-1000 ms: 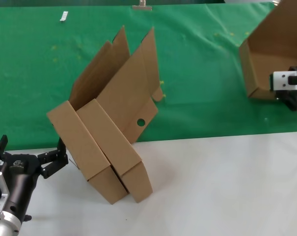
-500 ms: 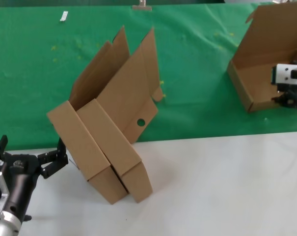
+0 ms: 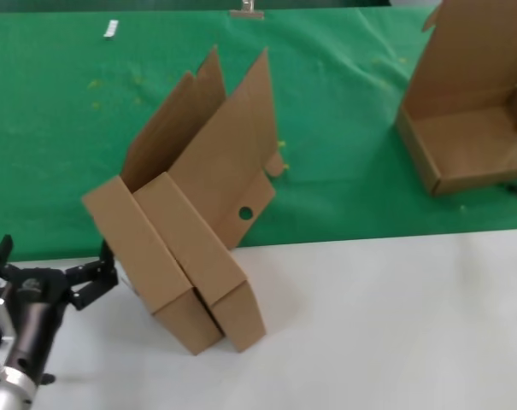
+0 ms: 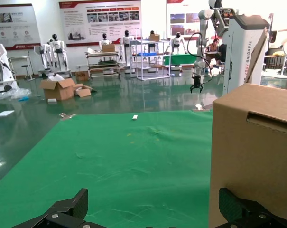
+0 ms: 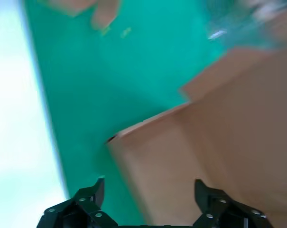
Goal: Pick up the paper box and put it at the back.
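The work surface is a white counter (image 3: 395, 325) whose far half is covered by a bright-green cloth (image 3: 343, 128) with faint yellowish specks. The left wrist view shows a large hall beyond the cloth, with wall posters (image 4: 99, 21), humanoid robots (image 4: 58, 50), open cartons on the floor (image 4: 60, 89) and a white machine cabinet (image 4: 240, 47). The paper box (image 3: 467, 111) rests on the green cloth at the right rear, tray down and its tall lid flap standing upright. Two similar cardboard boxes (image 3: 190, 248) stand tilted side by side, straddling the edge between cloth and counter at centre left, their lid flaps leaning toward the rear; a round hole (image 3: 245, 212) shows in one flap. The left gripper (image 3: 49, 278) sits low over the counter at the near left, just beside the two boxes, with its fingers (image 4: 69, 209) spread wide and holding nothing. The right gripper (image 5: 148, 199) is visible mainly in the right wrist view; its fingers (image 5: 88, 199) are spread wide, and the corner of the paper box lies beyond and between them, apart from both.
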Controlling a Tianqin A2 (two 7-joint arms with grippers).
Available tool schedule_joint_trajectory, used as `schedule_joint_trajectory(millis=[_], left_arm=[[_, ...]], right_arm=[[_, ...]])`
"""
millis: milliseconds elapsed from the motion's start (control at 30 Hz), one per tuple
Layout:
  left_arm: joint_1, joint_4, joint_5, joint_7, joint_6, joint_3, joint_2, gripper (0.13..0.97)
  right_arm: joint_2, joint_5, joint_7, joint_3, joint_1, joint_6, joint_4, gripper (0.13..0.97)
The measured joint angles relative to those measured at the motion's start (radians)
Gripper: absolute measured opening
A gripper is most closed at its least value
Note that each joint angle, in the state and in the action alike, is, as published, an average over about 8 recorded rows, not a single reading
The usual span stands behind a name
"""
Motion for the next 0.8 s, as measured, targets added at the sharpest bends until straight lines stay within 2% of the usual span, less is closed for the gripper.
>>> schedule_joint_trajectory(millis=[167, 200, 333, 467, 600, 700, 800], left_arm=[[0.0, 0.0, 0.0, 0.0, 0.0, 0.0, 0.0, 0.966], [0.0, 0.0, 0.0, 0.0, 0.0, 0.0, 0.0, 0.966], [0.0, 0.0, 0.0, 0.0, 0.0, 0.0, 0.0, 0.966], [0.0, 0.0, 0.0, 0.0, 0.0, 0.0, 0.0, 0.966], [0.0, 0.0, 0.0, 0.0, 0.0, 0.0, 0.0, 0.966], [0.0, 0.0, 0.0, 0.0, 0.0, 0.0, 0.0, 0.966], [0.0, 0.0, 0.0, 0.0, 0.0, 0.0, 0.0, 0.966]], right_arm=[[0.144, 0.188, 0.017, 0.181, -0.145, -0.13, 0.188, 0.679], [0.164, 0.232, 0.025, 0.222, -0.187, -0.158, 0.233, 0.679], [0.187, 0.398, 0.069, 0.387, -0.361, -0.248, 0.413, 0.76], [0.113, 0.514, 0.126, 0.568, -0.545, -0.284, 0.595, 0.84], [-0.018, 0.562, 0.171, 0.723, -0.72, -0.266, 0.769, 0.876], [-0.121, 0.589, 0.195, 0.787, -0.838, -0.217, 0.897, 0.912], [-0.213, 0.619, 0.223, 0.802, -0.943, -0.135, 1.027, 0.936]])
